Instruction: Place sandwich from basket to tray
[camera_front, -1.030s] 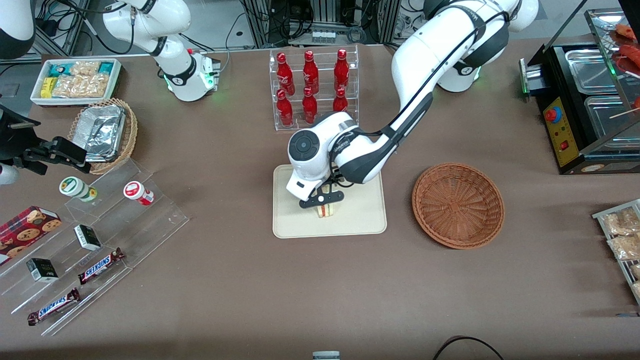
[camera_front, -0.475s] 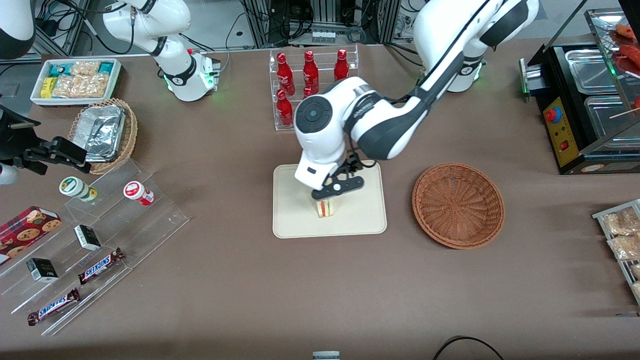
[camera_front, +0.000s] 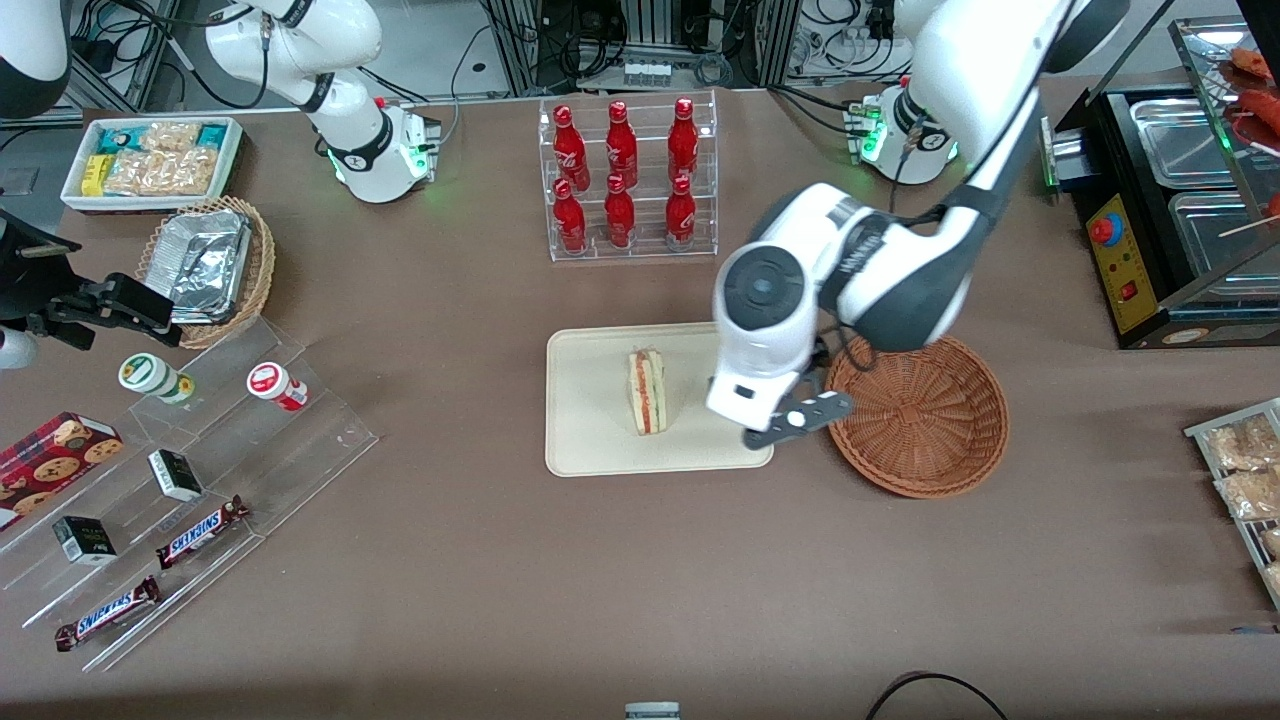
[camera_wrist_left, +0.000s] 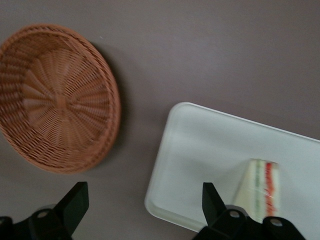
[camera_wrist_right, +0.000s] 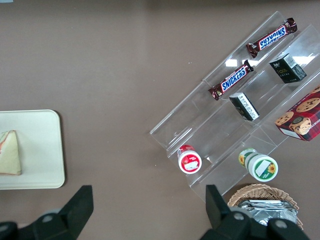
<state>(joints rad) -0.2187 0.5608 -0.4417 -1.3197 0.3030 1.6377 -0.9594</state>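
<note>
**Sandwich on tray, claw free: handling notes**

I find the sandwich (camera_front: 647, 391) resting on the cream tray (camera_front: 590, 445), roughly mid-tray, standing on one bread face's edge with its cut side of red and pale green layers facing the front camera. The reddish-brown wicker basket (camera_front: 930, 415) sits just beside the tray toward the working arm's end of the table, and I see nothing in it. On that evidence I judge the placement step complete.

The gripper (camera_front: 797, 419) hangs above the strip between the tray's edge and the basket's rim, well clear of the sandwich. In the left wrist view its two black fingers (camera_wrist_left: 214, 202) stand wide apart with nothing between them; the tray corner and the basket (camera_wrist_left: 55, 100) both show below them.

Handling assessment, as a judgement only: the sandwich looks light and soft. The bread will compress under a firm pinch, and the filling layers could slide or squeeze out at the cut edge. It stands on a narrow base, so a sideways nudge could tip it over.

If I had to take hold again, I would close across the two flat bread faces, near the thick middle of the wedge, with gentle pressure. I would avoid the pointed tip, which offers little to grip, and the cut edge, where the filling is exposed.
</note>
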